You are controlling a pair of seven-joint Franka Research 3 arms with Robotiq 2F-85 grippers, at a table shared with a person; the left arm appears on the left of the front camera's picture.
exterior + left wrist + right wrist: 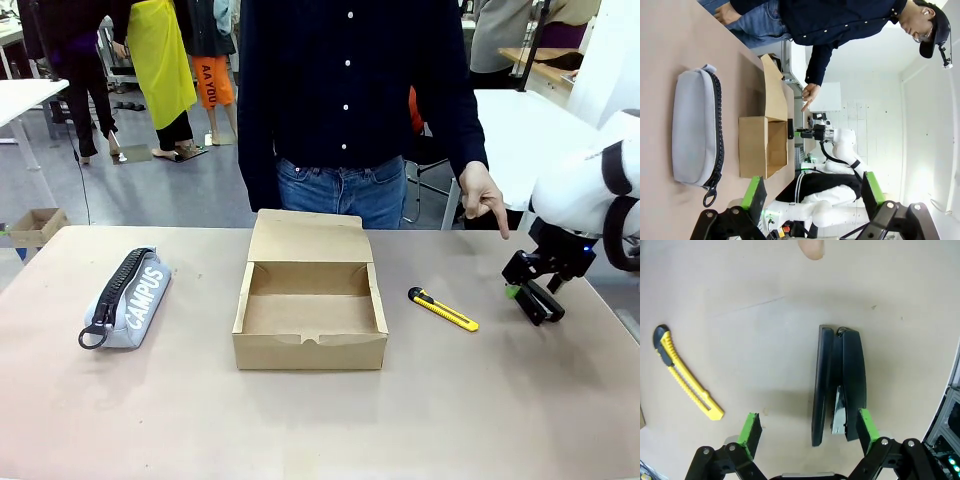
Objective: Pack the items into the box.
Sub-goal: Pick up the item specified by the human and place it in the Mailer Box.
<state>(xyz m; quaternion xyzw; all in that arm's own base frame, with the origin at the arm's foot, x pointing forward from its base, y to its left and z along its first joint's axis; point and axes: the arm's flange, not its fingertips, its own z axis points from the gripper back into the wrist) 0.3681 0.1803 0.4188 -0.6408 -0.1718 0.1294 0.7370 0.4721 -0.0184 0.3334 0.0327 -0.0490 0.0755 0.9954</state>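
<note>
Here, one box (310, 350), one knife (443, 309), one stapler (850, 375), left hand (812, 187) spread, right hand (809, 419) spread

I see the brown cardboard box (310, 352) at the middle of the tabletop (500, 420), its lid flap open and tilted back on the far side. Just right of it, the yellow-and-black utility knife (443, 309) lies flat and aslant, its black end nearer the box. Farther right, the elongated black object (855, 375) lies on its side.
</note>
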